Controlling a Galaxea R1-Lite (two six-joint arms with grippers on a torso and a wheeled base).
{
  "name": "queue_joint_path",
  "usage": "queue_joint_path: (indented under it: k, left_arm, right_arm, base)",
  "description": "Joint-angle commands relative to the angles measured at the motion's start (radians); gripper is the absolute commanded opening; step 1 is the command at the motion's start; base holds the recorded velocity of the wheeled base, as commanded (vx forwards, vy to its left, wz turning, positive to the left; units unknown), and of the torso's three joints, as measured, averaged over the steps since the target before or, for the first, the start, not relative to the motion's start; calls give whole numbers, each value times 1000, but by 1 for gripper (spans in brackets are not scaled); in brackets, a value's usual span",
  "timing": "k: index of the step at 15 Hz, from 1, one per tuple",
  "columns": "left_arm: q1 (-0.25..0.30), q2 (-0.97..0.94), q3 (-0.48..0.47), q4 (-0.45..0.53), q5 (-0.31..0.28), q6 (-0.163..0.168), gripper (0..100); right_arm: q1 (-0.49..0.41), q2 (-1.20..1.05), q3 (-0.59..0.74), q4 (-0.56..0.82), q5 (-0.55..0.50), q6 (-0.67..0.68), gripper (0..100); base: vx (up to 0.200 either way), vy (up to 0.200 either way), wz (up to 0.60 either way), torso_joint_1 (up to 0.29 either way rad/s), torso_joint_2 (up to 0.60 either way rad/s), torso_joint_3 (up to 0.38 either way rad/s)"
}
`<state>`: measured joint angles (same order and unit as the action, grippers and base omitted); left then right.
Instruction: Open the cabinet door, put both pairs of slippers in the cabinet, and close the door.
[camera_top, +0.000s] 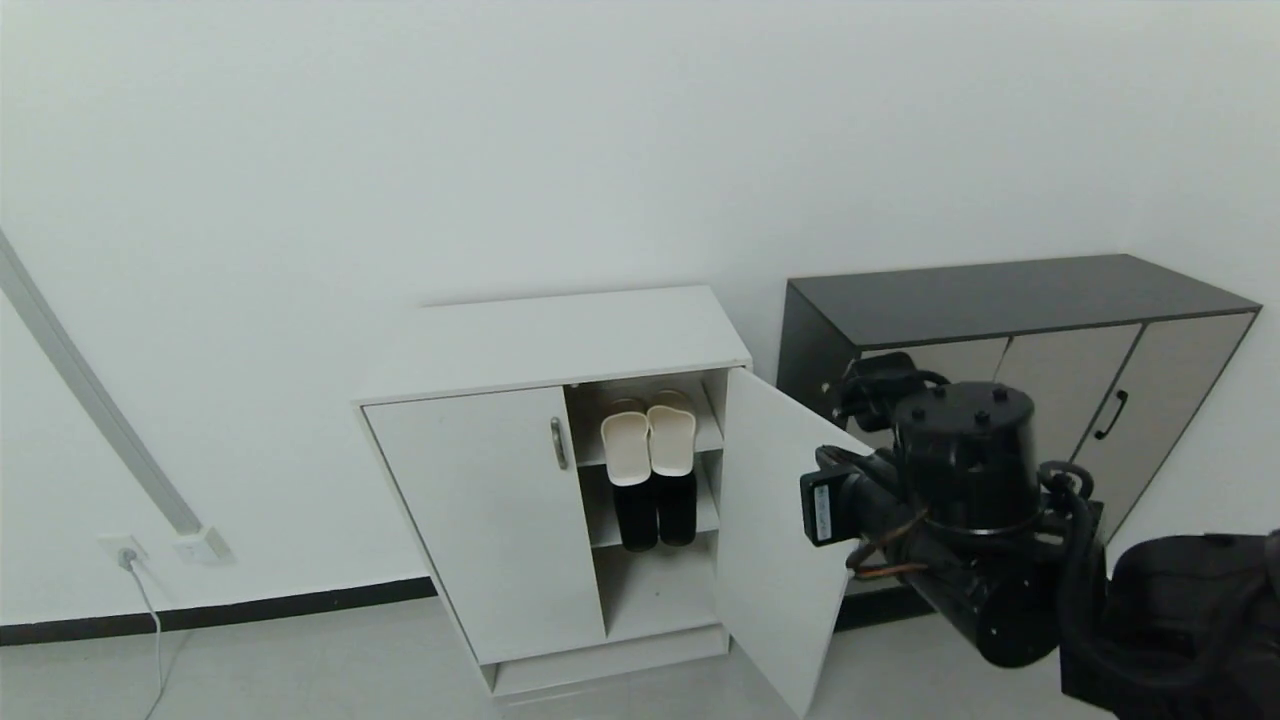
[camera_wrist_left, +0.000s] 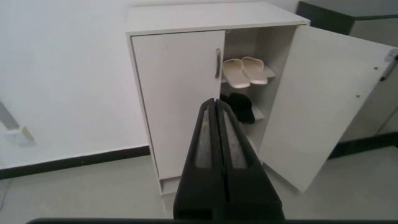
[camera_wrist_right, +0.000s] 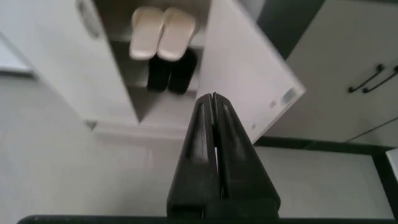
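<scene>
Black and pressed flat together, the right gripper (camera_wrist_right: 214, 99) clasps nothing and hangs near the inner face of the open door (camera_top: 775, 540). The left gripper (camera_wrist_left: 216, 104) is likewise clenched and empty. That white board door looks stiff, light and smooth, hinged at the side of the cabinet (camera_top: 560, 340), so a push on its outer face near the free edge should swing it. Deeper in, the cream slippers (camera_top: 648, 445) lie on the upper shelf, the black slippers (camera_top: 655, 510) on the shelf below.
</scene>
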<state>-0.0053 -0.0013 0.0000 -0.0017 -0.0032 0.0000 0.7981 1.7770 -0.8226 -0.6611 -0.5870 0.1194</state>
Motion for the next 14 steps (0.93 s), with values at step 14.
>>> queue_joint_path:
  k: [14]
  left_arm:
    - [1,1,0,0,0,0,0]
  right_arm:
    - [-379,456,-757,373,222,54,0]
  base:
    - [0,0,0,0,0,0]
